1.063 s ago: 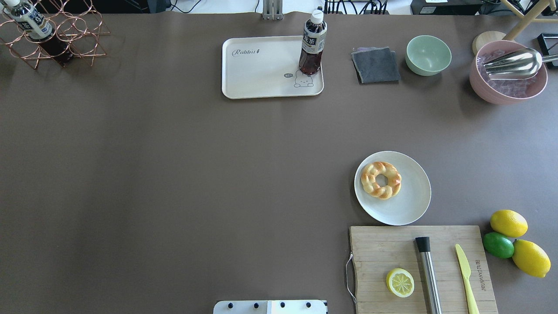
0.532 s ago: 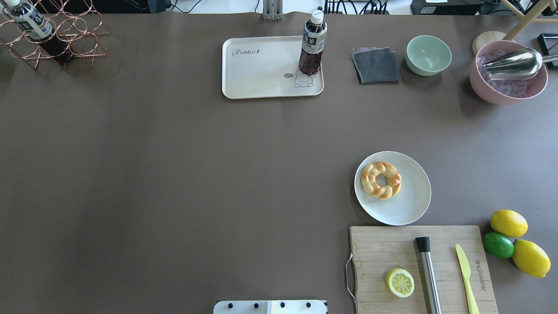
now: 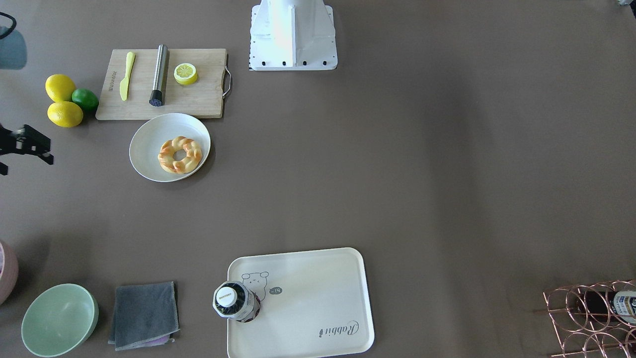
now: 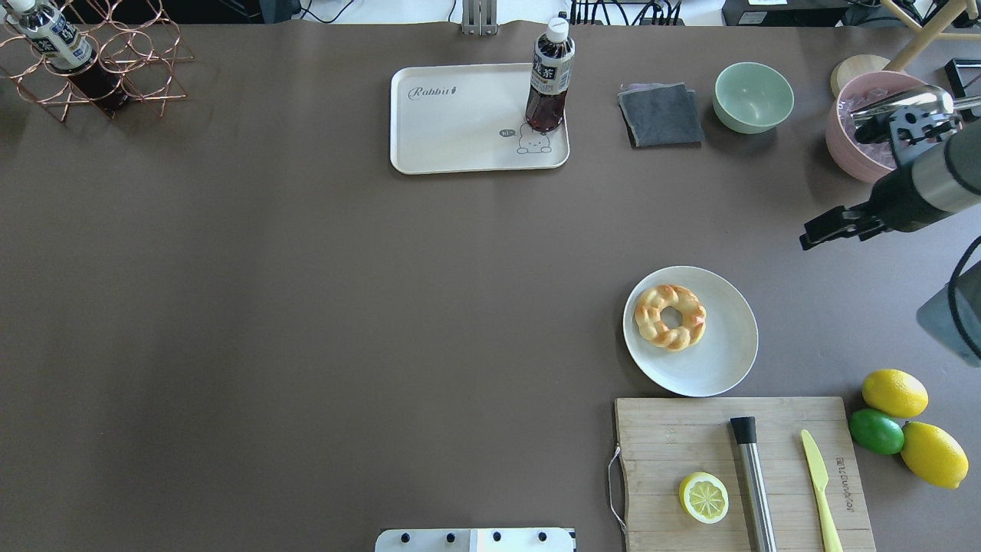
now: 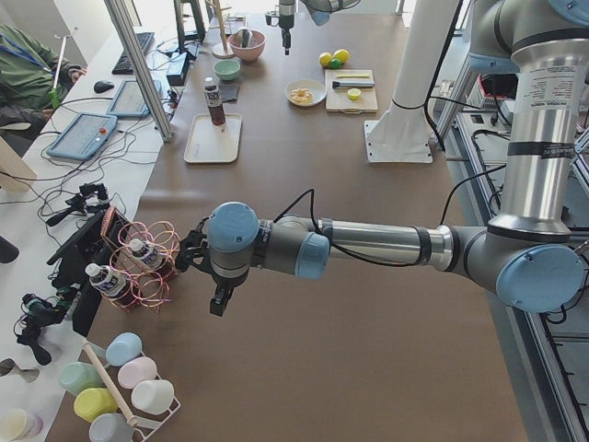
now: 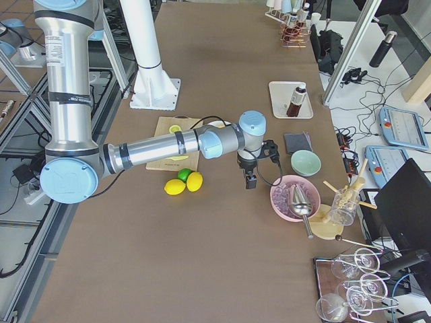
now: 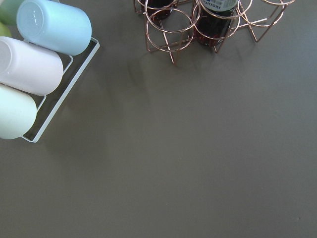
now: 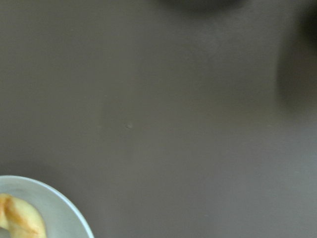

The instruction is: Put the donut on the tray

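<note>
The donut (image 4: 670, 317), a golden braided ring, lies on the left part of a round white plate (image 4: 720, 360); it also shows in the front view (image 3: 180, 154) and at the corner of the right wrist view (image 8: 17, 218). The cream tray (image 4: 460, 123) with the bear drawing sits at the far middle of the table and carries an upright tea bottle (image 4: 549, 77). My right gripper (image 4: 814, 234) hangs above the table, right of and beyond the plate; it is open. My left gripper (image 5: 219, 302) shows only in the exterior left view, near the copper rack; I cannot tell its state.
A wooden cutting board (image 4: 674, 437) holds a lemon half (image 4: 703, 497), a steel muddler and a yellow knife. Two lemons and a lime (image 4: 876, 430) lie beside it. A grey cloth (image 4: 661, 115), green bowl (image 4: 753, 96) and pink bowl (image 4: 851, 146) stand at the far right. A copper bottle rack (image 4: 92, 69) is far left.
My right arm and gripper have come into the overhead view from the right edge, in front of the pink bowl. The donut, plate and tray have not moved.
</note>
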You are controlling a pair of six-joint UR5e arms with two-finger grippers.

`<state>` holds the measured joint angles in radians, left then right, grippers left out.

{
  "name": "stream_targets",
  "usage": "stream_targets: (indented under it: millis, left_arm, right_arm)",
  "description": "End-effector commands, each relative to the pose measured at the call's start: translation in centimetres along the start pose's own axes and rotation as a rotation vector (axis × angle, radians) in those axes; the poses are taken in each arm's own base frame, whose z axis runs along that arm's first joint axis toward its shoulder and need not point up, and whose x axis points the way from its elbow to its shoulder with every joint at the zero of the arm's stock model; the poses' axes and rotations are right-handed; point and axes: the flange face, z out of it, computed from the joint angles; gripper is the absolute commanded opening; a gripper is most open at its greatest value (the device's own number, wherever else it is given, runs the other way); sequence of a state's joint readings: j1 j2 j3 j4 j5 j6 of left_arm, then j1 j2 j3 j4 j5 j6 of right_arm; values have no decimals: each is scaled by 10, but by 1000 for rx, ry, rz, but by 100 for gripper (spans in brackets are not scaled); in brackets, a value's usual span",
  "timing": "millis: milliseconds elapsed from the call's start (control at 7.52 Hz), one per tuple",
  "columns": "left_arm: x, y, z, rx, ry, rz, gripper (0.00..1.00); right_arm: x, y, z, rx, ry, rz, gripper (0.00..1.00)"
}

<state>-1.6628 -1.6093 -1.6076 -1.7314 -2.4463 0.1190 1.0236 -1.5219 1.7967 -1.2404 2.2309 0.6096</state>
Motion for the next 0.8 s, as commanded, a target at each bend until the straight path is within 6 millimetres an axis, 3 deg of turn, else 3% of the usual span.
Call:
stream_targets:
  millis: [0,133,665]
  left_arm:
    - [3,-3,-1,9,1,0,99]
    - [3,-3,-1,9,1,-2,99]
    - [6,-4,-3,15,7,4,99]
  right_arm:
    - [-91,6,40,27,-70,85,96]
    - [-88,11,39,38,-86,97,90]
    - [-48,69,60,36,-111,164,83]
